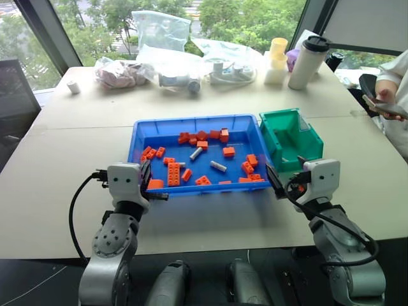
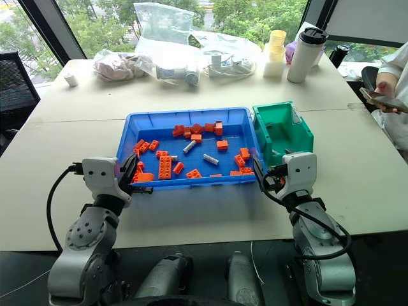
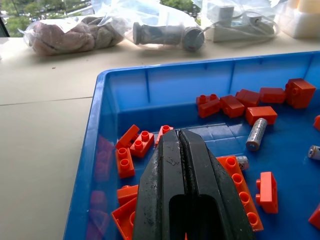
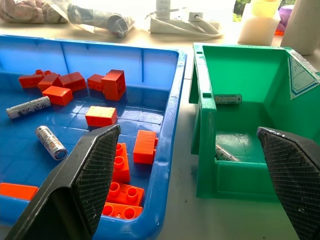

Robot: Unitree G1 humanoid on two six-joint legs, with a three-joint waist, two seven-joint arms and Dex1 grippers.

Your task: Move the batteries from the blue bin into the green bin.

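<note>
The blue bin (image 1: 191, 121) sits mid-table, holding orange bricks and three silver batteries: one (image 1: 196, 153) near the middle, one (image 1: 218, 166) to its right, and a short one (image 3: 242, 162) among the bricks. The green bin (image 1: 290, 137) stands against the blue bin's right wall; what looks like a battery (image 4: 226, 153) lies on its floor. My left gripper (image 3: 180, 132) is shut and empty, over the blue bin's near left corner. My right gripper (image 4: 187, 130) is open and empty, level with the seam between the two bins at their near edge.
Orange bricks (image 1: 173, 173) are scattered through the blue bin. Plastic bags (image 1: 159, 29), a power strip and a white tumbler (image 1: 307, 62) line the table's far edge. A person's hand holding a phone (image 1: 382, 102) is at the right. Bare tabletop lies left of the blue bin.
</note>
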